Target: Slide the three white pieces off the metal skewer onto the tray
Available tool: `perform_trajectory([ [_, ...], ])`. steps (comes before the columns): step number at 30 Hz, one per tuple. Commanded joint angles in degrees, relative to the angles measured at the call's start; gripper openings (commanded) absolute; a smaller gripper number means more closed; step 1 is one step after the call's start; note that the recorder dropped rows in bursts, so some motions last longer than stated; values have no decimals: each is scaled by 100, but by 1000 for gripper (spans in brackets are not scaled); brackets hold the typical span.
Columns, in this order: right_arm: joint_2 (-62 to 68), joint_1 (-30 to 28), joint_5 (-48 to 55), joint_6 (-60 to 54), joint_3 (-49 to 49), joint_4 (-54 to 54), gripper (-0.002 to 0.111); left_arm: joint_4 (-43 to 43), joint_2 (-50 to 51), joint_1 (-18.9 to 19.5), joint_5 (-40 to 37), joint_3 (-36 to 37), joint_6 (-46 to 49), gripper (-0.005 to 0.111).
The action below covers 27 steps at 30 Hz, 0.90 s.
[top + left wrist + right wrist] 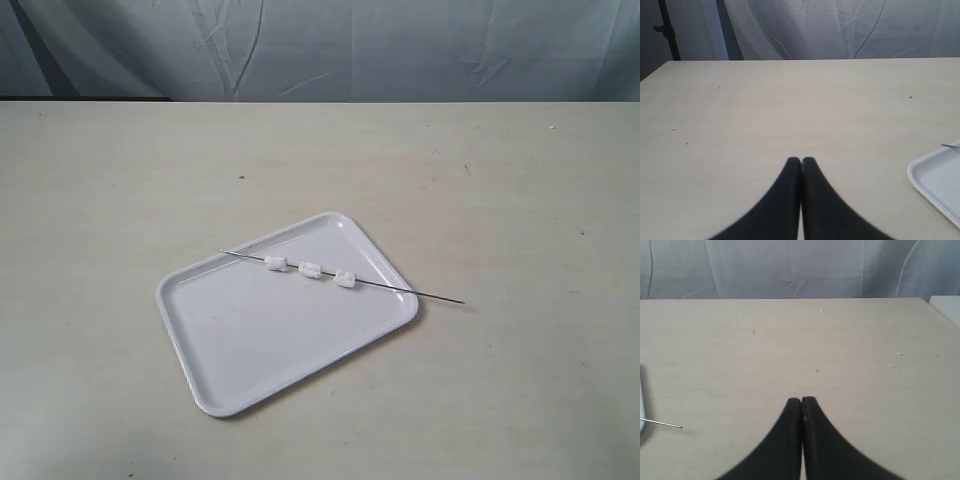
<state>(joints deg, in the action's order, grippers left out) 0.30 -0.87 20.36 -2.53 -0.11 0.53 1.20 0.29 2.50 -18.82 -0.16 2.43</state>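
All three white pieces (pixel 311 271) sit threaded midway along the metal skewer (pixel 400 289), a thin silver rod lying across the tray (pixel 250 330), so nothing is slid off yet. The left gripper (pixel 801 161) and right gripper (pixel 801 401) are both pinched closed, empty (tray between them, well apart from each).

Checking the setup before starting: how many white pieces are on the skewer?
3, along the skewer over the tray: left piece, middle piece, right piece. None looks hidden.
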Motion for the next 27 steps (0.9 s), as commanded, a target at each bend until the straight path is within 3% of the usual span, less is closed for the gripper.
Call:
perform_trajectory([
  [1,-30,-34,-46,-30,11,18,-1,-21,-29,-23,88,16,-33,0],
  [7,-30,-34,-407,-44,11,261,-1,-21,-29,-23,88,16,-33,0],
  [10,-30,-34,-1532,-44,11,277,-1,-21,-29,-23,88,16,-33,0],
  [20,-30,-34,-9032,-32,11,95,-1,-21,-29,-23,88,16,-33,0],
  [24,-30,-34,-9032,96,-664,-16,-1,-42,-29,-23,87,16,-33,0],
  [26,-30,-34,-8046,96,-1315,215,-1,-42,-29,-23,87,16,-33,0],
  [27,-30,-34,-6887,96,-1810,266,-1,-42,-29,-23,87,16,-33,0],
])
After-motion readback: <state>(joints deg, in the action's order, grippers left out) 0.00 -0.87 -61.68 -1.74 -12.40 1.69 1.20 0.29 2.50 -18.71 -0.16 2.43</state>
